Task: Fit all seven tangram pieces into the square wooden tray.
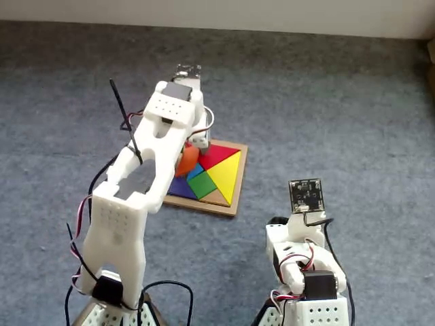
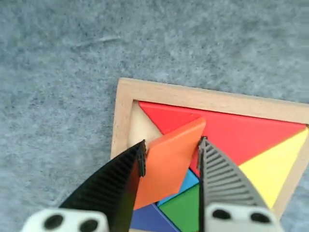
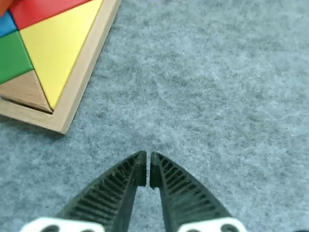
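The left hand (image 2: pixel 171 143) pinches the flat orange wooden piece (image 2: pixel 166 169) by its two long edges, held tilted above the square wooden tray (image 2: pixel 123 121), mid-frame in the high view. The piece's long axis points away from the hand, toward the red triangle (image 2: pixel 231 130). The bare corner gap (image 2: pixel 140 128) lies just beyond the black finger. The right hand (image 3: pixel 147 160), pressed closed and empty, sits farther off over the grey desk (image 3: pixel 231 96).

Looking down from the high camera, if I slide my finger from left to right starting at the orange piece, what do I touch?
orange piece → yellow triangle → right arm
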Action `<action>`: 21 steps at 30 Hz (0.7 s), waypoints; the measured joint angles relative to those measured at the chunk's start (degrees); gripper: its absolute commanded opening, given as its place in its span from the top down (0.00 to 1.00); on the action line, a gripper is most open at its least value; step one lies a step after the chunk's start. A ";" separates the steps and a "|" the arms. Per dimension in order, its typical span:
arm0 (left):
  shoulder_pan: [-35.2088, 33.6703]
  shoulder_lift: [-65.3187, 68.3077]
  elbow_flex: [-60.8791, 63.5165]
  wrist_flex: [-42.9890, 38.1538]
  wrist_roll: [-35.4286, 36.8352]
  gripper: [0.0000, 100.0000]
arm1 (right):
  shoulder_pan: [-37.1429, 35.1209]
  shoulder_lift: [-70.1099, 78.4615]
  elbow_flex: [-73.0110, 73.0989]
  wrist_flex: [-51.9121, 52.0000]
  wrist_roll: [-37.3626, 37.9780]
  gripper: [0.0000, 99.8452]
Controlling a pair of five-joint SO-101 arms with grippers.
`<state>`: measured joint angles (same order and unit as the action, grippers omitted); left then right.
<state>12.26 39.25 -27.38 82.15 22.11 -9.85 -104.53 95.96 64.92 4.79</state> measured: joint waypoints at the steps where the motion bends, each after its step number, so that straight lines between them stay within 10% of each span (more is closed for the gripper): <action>1: 0.53 0.00 0.00 0.00 0.00 0.81 | 0.00 0.00 0.00 0.00 0.00 0.97; 21: 4.22 0.00 -3.78 6.86 -3.08 0.81 | 0.00 0.00 0.00 0.00 0.00 0.97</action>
<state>16.48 39.25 -31.16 89.01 19.03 -9.85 -104.53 95.96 64.92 4.79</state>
